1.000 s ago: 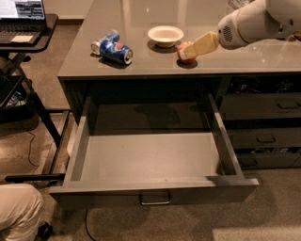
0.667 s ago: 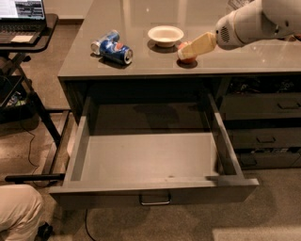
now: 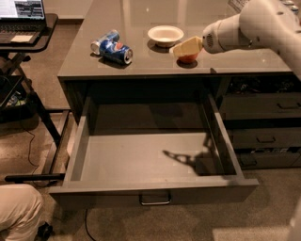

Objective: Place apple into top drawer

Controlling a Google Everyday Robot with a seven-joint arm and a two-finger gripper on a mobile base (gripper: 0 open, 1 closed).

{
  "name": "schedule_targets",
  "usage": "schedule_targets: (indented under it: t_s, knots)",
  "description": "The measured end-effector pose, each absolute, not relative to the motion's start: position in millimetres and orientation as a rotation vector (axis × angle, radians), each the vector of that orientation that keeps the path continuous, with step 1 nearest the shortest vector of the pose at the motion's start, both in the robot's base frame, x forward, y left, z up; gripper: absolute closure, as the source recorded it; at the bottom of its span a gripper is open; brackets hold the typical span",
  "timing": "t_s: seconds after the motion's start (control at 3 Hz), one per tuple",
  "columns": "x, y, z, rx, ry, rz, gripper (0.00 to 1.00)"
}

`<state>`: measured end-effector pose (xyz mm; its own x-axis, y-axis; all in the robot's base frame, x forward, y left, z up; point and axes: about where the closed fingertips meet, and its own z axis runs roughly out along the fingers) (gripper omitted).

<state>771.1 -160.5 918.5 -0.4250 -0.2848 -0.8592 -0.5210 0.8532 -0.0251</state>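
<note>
The red apple (image 3: 189, 58) sits on the grey countertop (image 3: 141, 61), just right of the white bowl. My gripper (image 3: 186, 47), cream-coloured, reaches in from the right and lies over the apple's top, hiding most of it. Only the apple's lower red part shows. The top drawer (image 3: 150, 195) is pulled fully out below the counter. It is wide, shallow and grey, with a silver bar handle (image 3: 154, 200) at the front centre. Nothing lies inside it; only the arm's shadow falls on its floor.
A white bowl (image 3: 165, 34) and two blue soda cans (image 3: 113, 47) lying on their sides are on the counter. Dark stacked drawers (image 3: 263, 127) are at the right. A desk with a laptop (image 3: 21, 12) stands at the left. A person's knee (image 3: 16, 212) shows at bottom left.
My gripper has shifted slightly left over the apple. The apple stays on the counter and the drawer stays open.
</note>
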Motion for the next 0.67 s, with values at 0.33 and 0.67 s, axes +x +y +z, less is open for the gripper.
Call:
schedule_targets:
  t_s: [0.33, 0.67]
  knots:
    - [806, -150, 902, -0.593, 2.014, 0.321, 0.0]
    - [834, -137, 878, -0.61, 2.035, 0.308, 0.0]
